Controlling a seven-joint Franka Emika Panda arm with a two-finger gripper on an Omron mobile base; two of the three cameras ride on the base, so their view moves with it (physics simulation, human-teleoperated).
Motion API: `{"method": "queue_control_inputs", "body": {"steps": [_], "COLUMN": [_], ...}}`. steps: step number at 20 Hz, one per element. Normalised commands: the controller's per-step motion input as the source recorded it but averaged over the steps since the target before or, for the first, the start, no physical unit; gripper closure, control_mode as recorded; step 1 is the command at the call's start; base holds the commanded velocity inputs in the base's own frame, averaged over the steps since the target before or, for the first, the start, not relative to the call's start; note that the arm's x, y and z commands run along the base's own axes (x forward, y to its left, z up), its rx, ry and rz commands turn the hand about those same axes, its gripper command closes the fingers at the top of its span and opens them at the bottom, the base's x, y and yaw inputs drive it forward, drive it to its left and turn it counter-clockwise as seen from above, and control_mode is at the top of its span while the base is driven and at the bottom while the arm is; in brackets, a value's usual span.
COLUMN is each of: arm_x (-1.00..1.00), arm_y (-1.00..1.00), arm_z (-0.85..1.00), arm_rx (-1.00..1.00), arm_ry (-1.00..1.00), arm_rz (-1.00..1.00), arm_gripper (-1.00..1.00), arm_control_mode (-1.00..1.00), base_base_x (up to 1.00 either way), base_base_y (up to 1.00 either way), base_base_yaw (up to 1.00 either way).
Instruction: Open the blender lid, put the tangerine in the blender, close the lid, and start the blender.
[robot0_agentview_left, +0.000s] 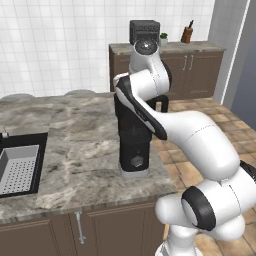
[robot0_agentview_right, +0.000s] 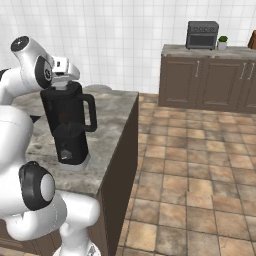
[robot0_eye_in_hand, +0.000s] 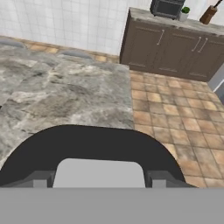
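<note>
Writing is nowhere readable on the appliances we see; no brand or label can be made out. We see a grey-brown marbled stone counter (robot0_agentview_left: 75, 130) over dark wood cabinets, with a black sink (robot0_agentview_left: 20, 165) holding a pale perforated basket at its left end. The room has white tiled walls and a terracotta tile floor (robot0_agentview_right: 200, 165). Along the far wall runs a second counter (robot0_agentview_right: 210, 50) on brown cabinets, carrying a grey toaster oven (robot0_agentview_right: 202, 34), a small potted plant (robot0_agentview_right: 223, 42) and a knife block (robot0_agentview_left: 187, 34).

The blender (robot0_agentview_right: 67, 125) stands on the near counter close to its right edge, upright, with its loop handle toward the floor side and a round knob on its black base above a grey foot. Its dark jar is too murky for us to tell what is inside. The blender lid (robot0_eye_in_hand: 92, 151) sits on top of the jar, a black disc with a light grey square cap in its centre.

The claw (robot0_eye_in_hand: 99, 183) is right at the lid, its two fingertips on either side of the grey cap. We cannot tell whether they press on the cap or merely flank it. We cannot find the tangerine.
</note>
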Motion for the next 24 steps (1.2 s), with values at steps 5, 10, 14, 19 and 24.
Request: {"method": "queue_control_inputs", "body": {"steps": [5, 10, 14, 19, 24], "arm_x": [0.0, 0.0, 0.0, 0.0, -0.04], "arm_y": [0.06, 0.03, 0.0, 0.0, 0.0], "arm_z": [-0.27, -0.44, -0.06, 0.0, 0.09], "arm_rx": [-0.03, -0.05, 0.0, 0.0, -0.02], "arm_ry": [0.02, 0.04, 0.0, 0.0, 0.0], "arm_rz": [0.0, 0.0, 0.0, 0.0, -0.01], "arm_gripper": [1.0, -1.0, -1.0, -1.0, -1.0], "arm_control_mode": [-1.0, -1.0, -1.0, -1.0, -1.0], "base_base_x": [0.0, 0.0, 0.0, 0.0, 0.0], "base_base_y": [0.0, 0.0, 0.0, 0.0, 0.0], "base_base_yaw": [0.0, 0.0, 0.0, 0.0, 0.0]}}
